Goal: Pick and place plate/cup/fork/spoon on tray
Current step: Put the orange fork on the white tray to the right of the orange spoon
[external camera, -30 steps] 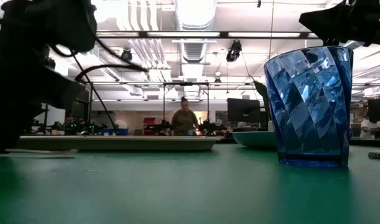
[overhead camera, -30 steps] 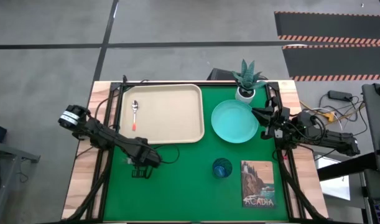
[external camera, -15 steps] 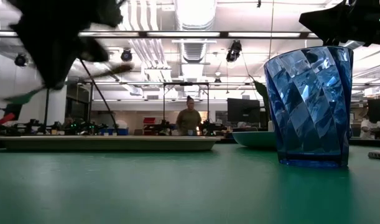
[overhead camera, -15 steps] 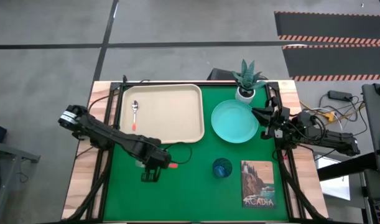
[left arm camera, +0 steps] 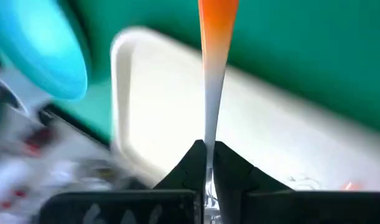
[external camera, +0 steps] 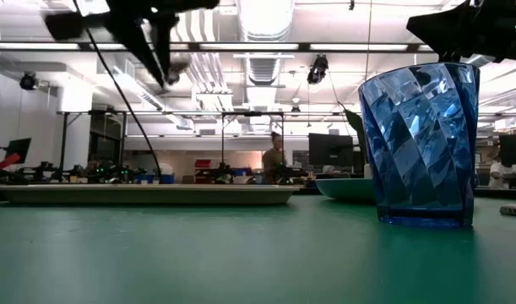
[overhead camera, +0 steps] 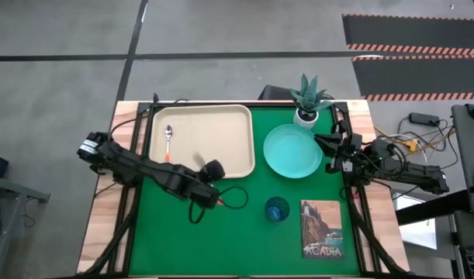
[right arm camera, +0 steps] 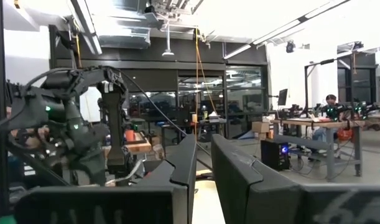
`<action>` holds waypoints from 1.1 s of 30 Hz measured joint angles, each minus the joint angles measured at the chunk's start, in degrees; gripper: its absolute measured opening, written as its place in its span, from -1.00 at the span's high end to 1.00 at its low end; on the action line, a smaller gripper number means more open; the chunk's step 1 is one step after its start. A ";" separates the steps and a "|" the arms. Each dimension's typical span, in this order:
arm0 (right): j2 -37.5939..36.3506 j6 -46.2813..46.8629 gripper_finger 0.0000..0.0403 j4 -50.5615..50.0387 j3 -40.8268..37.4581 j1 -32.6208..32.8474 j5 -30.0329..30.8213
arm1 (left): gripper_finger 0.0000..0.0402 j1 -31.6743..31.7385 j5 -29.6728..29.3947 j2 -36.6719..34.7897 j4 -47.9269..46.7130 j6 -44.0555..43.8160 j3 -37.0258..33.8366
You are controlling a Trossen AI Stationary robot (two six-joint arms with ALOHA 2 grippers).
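Observation:
My left gripper (overhead camera: 209,169) hangs above the tray's near right corner, shut on the fork (left arm camera: 214,56), whose orange-red handle end (left arm camera: 217,18) points away from the fingers; its tines are hidden. The beige tray (overhead camera: 213,124) lies at the far left with the spoon (overhead camera: 167,142) flat in its left part. The turquoise plate (overhead camera: 293,151) lies on the green mat right of the tray. The blue cup (overhead camera: 277,208) stands upright nearer the front. My right gripper (overhead camera: 323,142) waits at the plate's right rim, its fingers a narrow gap apart and empty. My left gripper pinches the fork's silver shaft (left arm camera: 208,140) between its two fingertips (left arm camera: 230,158). The fork runs on along the fingers' line, handle end outward. It is lifted clear, over the tray (left arm camera: 177,106).
A white pot with a green plant (overhead camera: 308,105) stands at the far edge behind the plate. A picture card reading "Acadia" (overhead camera: 322,229) lies at the near right beside the cup. Bare green mat lies along the near left. A person stands in the room beyond (external camera: 274,160).
My left gripper has risen from the mat at the near left with the fork. It has gone right and then toward the tray's near right corner, turning as it went. The fork is now clear of the table.

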 joint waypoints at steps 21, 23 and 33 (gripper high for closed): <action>0.00 -2.78 0.79 1.74 0.00 0.00 -0.05 | 1.00 25.77 12.06 -12.79 -1.39 44.41 -15.35; -0.01 -3.47 0.79 1.80 0.00 0.00 -0.04 | 1.00 28.20 12.12 -14.84 2.15 48.03 -18.28; 0.00 -7.41 0.79 4.40 0.00 0.00 -1.55 | 1.00 37.81 14.02 -19.63 13.59 59.19 -29.38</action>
